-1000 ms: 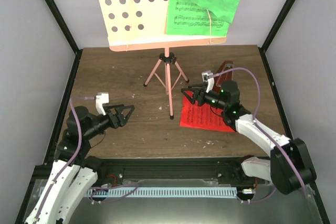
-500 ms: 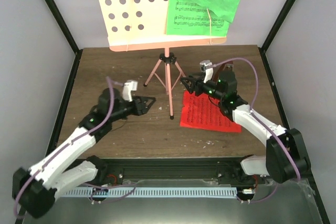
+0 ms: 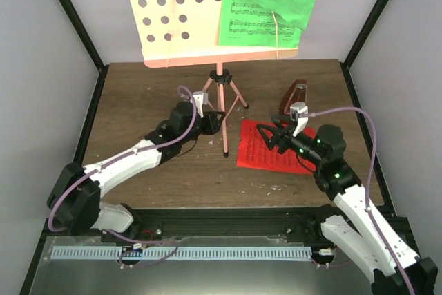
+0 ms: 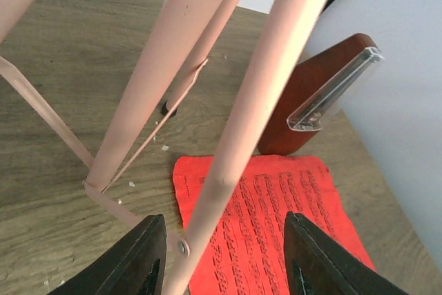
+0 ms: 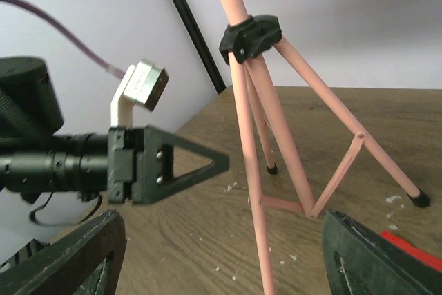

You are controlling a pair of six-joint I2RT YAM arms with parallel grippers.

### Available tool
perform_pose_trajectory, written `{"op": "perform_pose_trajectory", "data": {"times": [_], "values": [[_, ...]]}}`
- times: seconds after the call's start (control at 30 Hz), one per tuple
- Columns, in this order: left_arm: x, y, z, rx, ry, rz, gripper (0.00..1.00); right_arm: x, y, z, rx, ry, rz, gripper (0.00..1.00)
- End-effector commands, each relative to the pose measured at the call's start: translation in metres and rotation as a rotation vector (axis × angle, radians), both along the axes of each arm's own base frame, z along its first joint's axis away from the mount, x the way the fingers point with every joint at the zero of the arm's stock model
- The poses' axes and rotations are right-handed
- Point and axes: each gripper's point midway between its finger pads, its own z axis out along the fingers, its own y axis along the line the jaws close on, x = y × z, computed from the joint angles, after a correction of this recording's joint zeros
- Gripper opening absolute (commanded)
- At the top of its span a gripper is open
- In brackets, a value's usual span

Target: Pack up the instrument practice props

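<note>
Our left tool (image 4: 224, 250) straddles a leg of the music stand (image 4: 266, 88), jaws apart as on the right tool (image 5: 224, 253); next we must clamp squarely.

The pink music stand (image 3: 219, 103) was set upright, the green sheet (image 3: 266, 3) held on its desk; the red sheet (image 3: 265, 155) was laid flat beside the upright metronome (image 3: 295, 94).
</note>
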Motion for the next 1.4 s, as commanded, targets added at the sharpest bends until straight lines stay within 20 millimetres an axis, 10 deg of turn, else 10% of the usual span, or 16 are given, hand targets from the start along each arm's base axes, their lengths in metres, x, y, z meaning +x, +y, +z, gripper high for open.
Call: {"op": "perform_pose_trajectory", "data": {"times": [0.0,0.6,1.37], "values": [[0.020,-0.016,0.026,-0.047,-0.081,0.015,0.46,-0.015,-0.011,-0.040,-0.050,0.142,-0.035,0.79],[0.042,-0.027,0.006,0.118,-0.052,0.021,0.02,-0.021,-0.016,-0.056,-0.081,0.157,-0.050,0.82],[-0.076,0.050,0.017,0.213,-0.050,-0.521,0.00,-0.039,-0.025,-0.059,-0.007,0.190,-0.068,0.82]]}}
